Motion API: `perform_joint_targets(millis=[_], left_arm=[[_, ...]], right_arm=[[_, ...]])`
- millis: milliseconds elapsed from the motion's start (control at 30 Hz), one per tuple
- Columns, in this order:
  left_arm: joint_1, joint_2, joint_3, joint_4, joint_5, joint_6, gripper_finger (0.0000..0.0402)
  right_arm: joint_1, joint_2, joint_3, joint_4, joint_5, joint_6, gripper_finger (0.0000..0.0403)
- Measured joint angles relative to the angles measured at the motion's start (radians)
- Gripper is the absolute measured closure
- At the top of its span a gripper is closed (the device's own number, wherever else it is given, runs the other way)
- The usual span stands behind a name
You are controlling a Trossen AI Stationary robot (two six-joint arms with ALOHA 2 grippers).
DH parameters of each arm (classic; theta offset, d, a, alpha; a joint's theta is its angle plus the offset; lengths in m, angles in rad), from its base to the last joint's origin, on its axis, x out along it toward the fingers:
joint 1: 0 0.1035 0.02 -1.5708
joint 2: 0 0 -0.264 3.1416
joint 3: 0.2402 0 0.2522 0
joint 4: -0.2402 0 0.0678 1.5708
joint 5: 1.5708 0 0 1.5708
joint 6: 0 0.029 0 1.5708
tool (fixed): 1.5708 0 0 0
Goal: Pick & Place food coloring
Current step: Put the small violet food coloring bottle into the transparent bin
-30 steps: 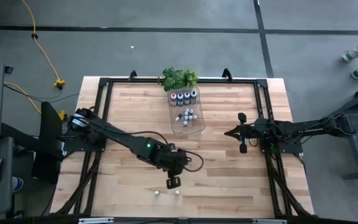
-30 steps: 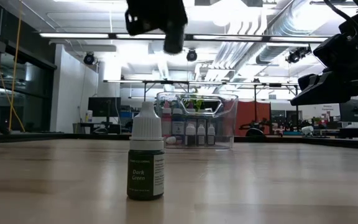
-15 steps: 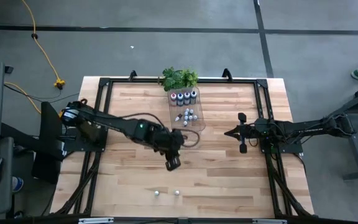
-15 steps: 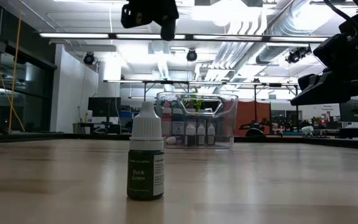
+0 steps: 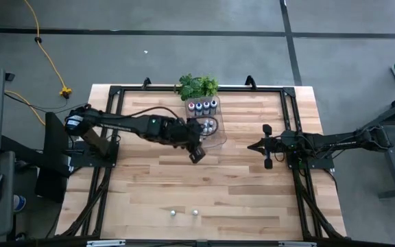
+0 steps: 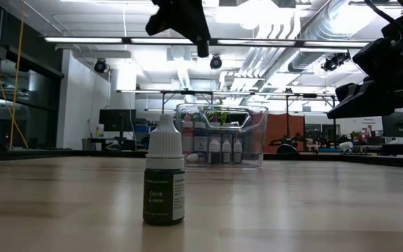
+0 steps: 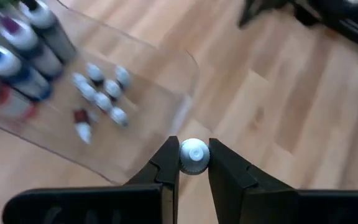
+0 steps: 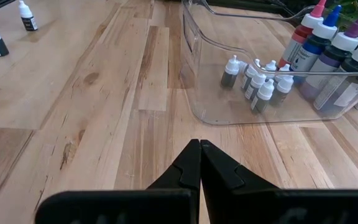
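Observation:
My left gripper (image 5: 196,155) hangs above the table just near of the clear tray (image 5: 218,139), shut on a tiny food coloring bottle whose white cap (image 7: 194,155) shows between its fingers. The tray holds several small whitish bottles (image 7: 104,93) and bigger colour-topped ones (image 5: 203,106) at its far end. Two small bottles (image 5: 173,213) (image 5: 195,213) stand by the table's near edge; one labelled Dark Green (image 6: 164,178) fills the low view. My right gripper (image 5: 252,146) waits shut at the right. My left gripper pinches the tiny bottle between its two fingers (image 7: 166,167), right at or under the white cap (image 7: 194,163). The fingers slant down from the table's left. The bottle's body is hidden under the cap; it is lifted clear of the table.
A green leafy plant (image 5: 197,86) stands at the far edge behind the tray. Black frame rails (image 5: 112,123) run along the table's left and right sides. Bare wood (image 5: 238,185) lies between the tray and the two near bottles.
My left gripper has risen and gone from near the table's near edge toward the far edge, up to the tray's near end, turning as it went. It stays shut on the tiny bottle, which is carried clear of the table.

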Motion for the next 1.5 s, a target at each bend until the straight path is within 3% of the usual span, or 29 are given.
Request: perform_joint_targets(millis=[400,567,833,1500], left_arm=[[0.077,0.000,-0.045,0.157,-0.200,0.041,0.0353],[0.123,0.002,-0.142,0.258,-0.185,-0.011,0.0353],[0.175,0.003,-0.249,0.284,-0.184,-0.134,0.0353],[0.187,0.177,-0.259,0.326,-0.090,-0.080,0.0353]], right_arm=[[0.000,0.000,0.000,0.000,0.000,0.000,0.0402],[0.000,0.000,0.000,0.000,0.000,0.000,0.0402],[0.000,0.000,0.000,0.000,0.000,0.000,0.0402],[0.000,0.000,0.000,0.002,0.000,0.000,0.0402]])
